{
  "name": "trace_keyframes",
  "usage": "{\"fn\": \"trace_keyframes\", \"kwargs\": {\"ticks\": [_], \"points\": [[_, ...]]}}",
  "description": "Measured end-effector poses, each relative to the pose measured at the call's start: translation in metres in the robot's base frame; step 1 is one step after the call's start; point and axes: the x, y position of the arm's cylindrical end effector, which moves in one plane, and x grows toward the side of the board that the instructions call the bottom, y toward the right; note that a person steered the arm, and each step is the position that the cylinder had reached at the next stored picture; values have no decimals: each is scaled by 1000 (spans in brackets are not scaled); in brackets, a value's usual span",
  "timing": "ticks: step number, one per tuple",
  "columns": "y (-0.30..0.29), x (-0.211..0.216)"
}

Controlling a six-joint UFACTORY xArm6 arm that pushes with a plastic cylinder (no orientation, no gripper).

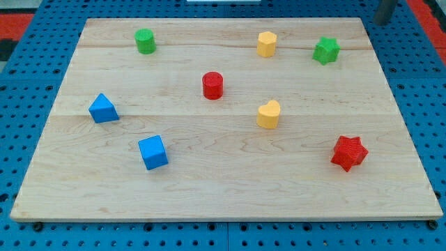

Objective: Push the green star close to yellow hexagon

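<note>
While only a dark stub of the rod (pixel 385 11) showed at the frame's upper right corner, off the wooden board (pixel 223 188), its tip's contact could not be told. The green star (pixel 325 50) sat upper right, near the yellow hexagon (pixel 266 43) to its left.

Light wooden board (pixel 230 188) on blue pegboard (pixel 28 84). Eight blocks on it, all apart. Top row: green cylinder (pixel 145 41) left, yellow hexagon (pixel 266 43), green star (pixel 325 50) just to its right. Red cylinder (pixel 212 85) mid-board, yellow heart (pixel 268 114) below-right of it. Blue triangle (pixel 103 109) and blue cube (pixel 152 152) on left. Red star (pixel 348 153) lower right.
</note>
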Motion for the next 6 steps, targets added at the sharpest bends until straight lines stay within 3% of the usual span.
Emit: {"fn": "trace_keyframes", "kwargs": {"ticks": [1, 2, 6], "points": [[-65, 67], [-71, 78], [-69, 62]]}}
